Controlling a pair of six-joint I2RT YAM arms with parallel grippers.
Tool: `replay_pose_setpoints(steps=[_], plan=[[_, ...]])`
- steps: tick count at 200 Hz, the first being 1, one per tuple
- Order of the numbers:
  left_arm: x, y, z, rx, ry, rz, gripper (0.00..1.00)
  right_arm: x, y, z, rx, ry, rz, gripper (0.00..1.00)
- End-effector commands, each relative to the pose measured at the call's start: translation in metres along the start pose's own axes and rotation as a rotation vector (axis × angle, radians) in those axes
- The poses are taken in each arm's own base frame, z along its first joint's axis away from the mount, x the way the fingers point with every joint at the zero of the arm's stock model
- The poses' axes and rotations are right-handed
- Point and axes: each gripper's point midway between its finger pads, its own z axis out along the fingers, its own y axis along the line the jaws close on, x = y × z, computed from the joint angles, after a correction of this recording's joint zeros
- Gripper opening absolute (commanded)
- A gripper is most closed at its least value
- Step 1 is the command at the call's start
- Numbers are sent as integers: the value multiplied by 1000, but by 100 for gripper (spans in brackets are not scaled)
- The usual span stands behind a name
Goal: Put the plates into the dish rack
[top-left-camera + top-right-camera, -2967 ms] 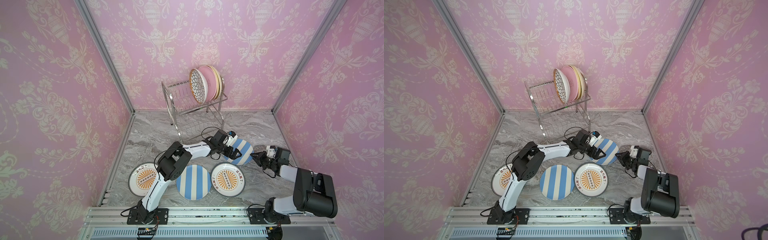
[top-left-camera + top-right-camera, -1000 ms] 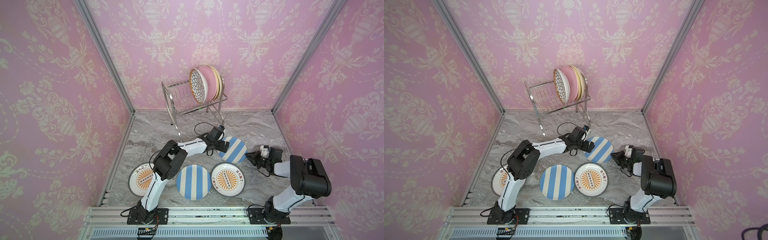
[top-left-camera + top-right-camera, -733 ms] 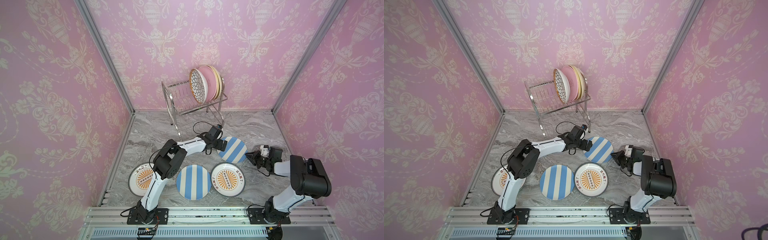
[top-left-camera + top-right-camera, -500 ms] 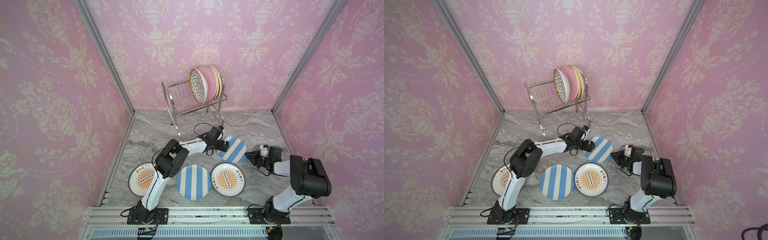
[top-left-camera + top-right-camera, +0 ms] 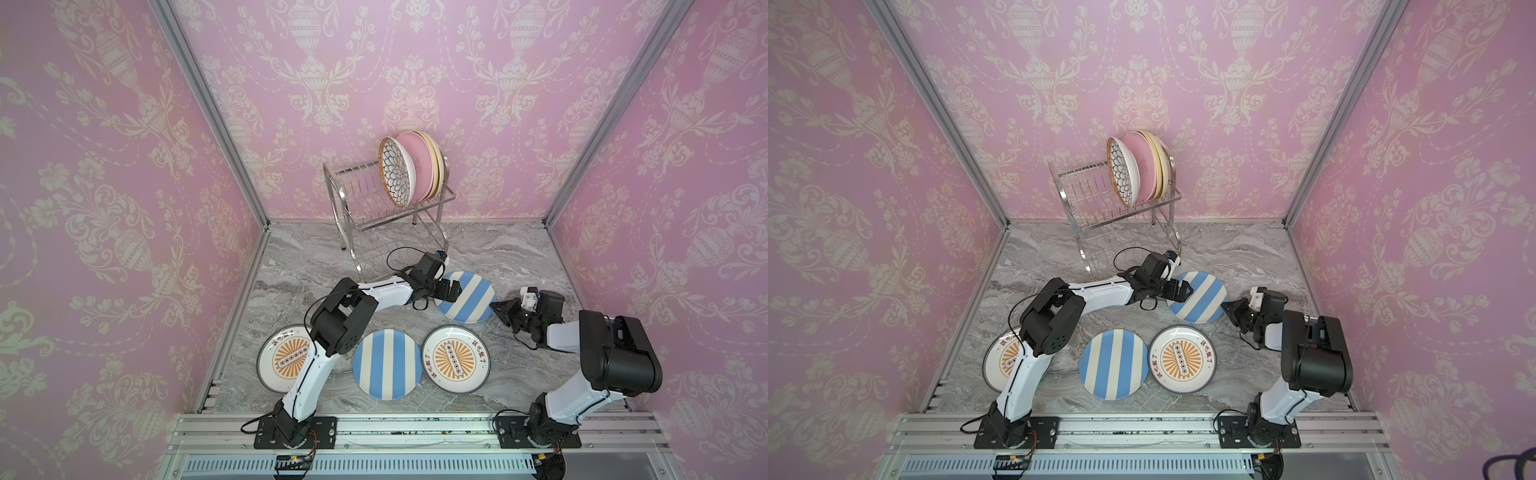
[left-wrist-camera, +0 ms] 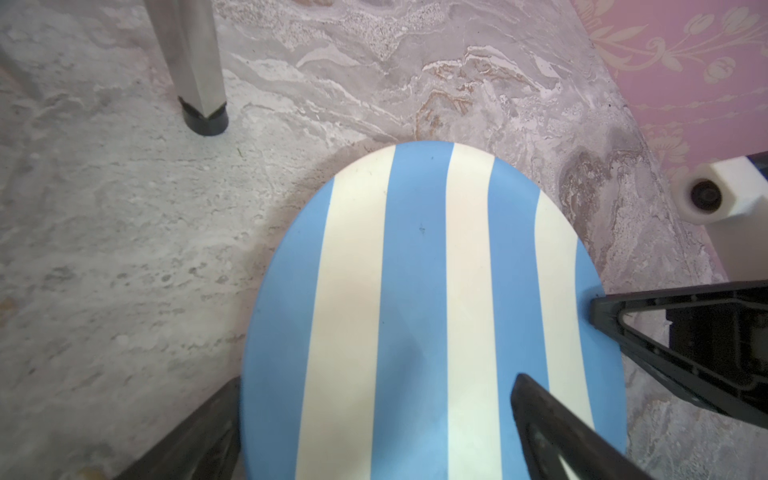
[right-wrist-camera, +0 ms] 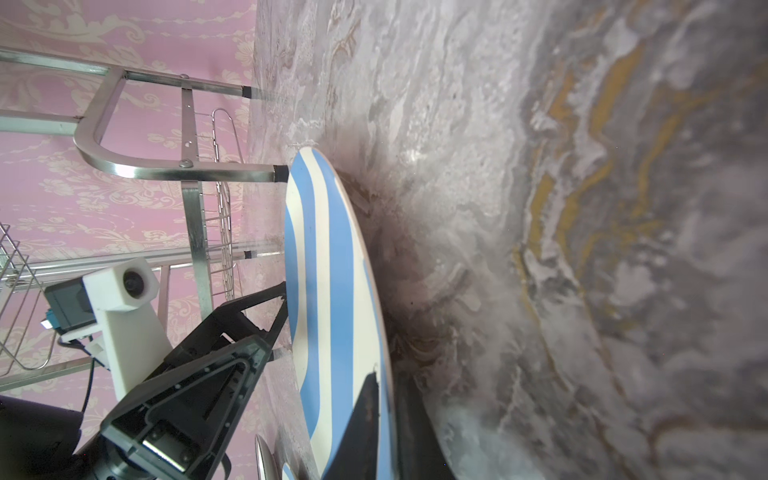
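**Position of the workpiece.** The upper striped plate (image 5: 471,298) is located on the marble table (image 5: 523,257), just right of centre in both top views. It is just below the front foot of the dish rack (image 5: 365,199) and sits between the two grippers.

**Left gripper.** The left gripper (image 5: 454,291) is positioned at the left rim of this plate. Its jaws are held wide apart. In the left wrist view one of its fingers (image 6: 557,432) is seen over the striped face and the other beside the rim. No clamping is shown.

**Right gripper.** The right gripper (image 5: 495,308) is positioned at the opposite, right rim. In the right wrist view its jaws are drawn close together with the rim between them. One of its fingers (image 7: 368,411) lies on the plate's face and the other under the edge, so the rim is pinched. A dark shadow is seen under the plate; whether the edge is raised off the table cannot be told.

**Remaining plates.** Three plates lie flat in a row in the lower part of the top views:
- the left sunburst plate (image 5: 284,359)
- the lower striped plate (image 5: 386,363)
- the right sunburst plate (image 5: 455,359)

**Rack contents.** Standing on edge at the right end of the rack's upper tier are:
- the petal-patterned plate (image 5: 397,172)
- the pink plate (image 5: 417,166)
- two pale yellowish plates (image 5: 437,166)
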Motion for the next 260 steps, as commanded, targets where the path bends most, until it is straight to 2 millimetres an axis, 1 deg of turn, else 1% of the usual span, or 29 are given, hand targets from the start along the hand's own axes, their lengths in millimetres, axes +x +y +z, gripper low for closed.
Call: replay_pose_setpoints(steps=[1,21,33,57,69,72,73,75,85,98,116,135,148,158,167,172,180,183,190,208,219,224,233,246,260], plan=[[9,-12,6,73,18,-21,99,-6,25,-4,-88,-21,-21,11],[7,-17,6,91,14,-16,99,-8,33,-8,-101,-29,-24,7],[3,-18,3,91,3,-6,99,-8,39,-12,-95,-31,-36,7],[-8,-20,-5,68,-15,36,99,-10,49,-29,-25,-45,-103,4],[-15,-23,-10,65,-29,55,99,-12,55,-41,34,-61,-154,2],[-17,-23,-11,61,-32,58,99,-15,60,-45,38,-74,-181,1],[-17,-23,-12,60,-32,58,99,-13,57,-46,55,-69,-175,1],[-19,-24,-13,59,-37,61,99,-16,61,-49,54,-80,-197,0],[-25,-24,-19,42,-50,74,99,-17,70,-61,93,-97,-240,0],[-35,-23,-30,7,-70,95,99,-19,80,-80,141,-116,-303,0],[-49,-21,-53,-41,-106,125,99,-21,98,-106,200,-143,-389,0],[-61,-16,-84,-70,-127,124,99,-24,115,-132,273,-180,-476,0],[-73,-16,-113,-77,-151,128,99,-27,131,-146,321,-204,-553,0],[-78,-18,-136,-73,-172,135,99,-28,148,-154,342,-212,-609,0],[-83,-18,-158,-71,-196,134,99,-29,169,-159,340,-223,-664,0],[-87,-20,-173,-64,-219,132,99,-29,181,-162,337,-230,-691,0],[-92,-16,-196,-74,-262,112,99,-27,199,-166,330,-242,-737,0],[-93,-15,-204,-76,-281,105,99,-29,215,-172,314,-264,-760,0],[-98,-15,-226,-73,-330,93,99,-29,233,-176,306,-285,-798,0],[-104,-6,-283,-93,-469,65,99,-23,278,-185,264,-323,-892,0],[-104,4,-312,-123,-539,53,99,-17,301,-188,249,-335,-949,0],[-102,10,-322,-144,-558,48,99,-14,311,-189,238,-337,-974,0],[-102,18,-345,-180,-603,44,99,-7,328,-192,214,-341,-1012,0],[-97,29,-368,-234,-638,43,99,2,350,-196,181,-351,-1060,0],[-92,43,-393,-314,-681,41,99,10,368,-199,146,-357,-1099,0]])
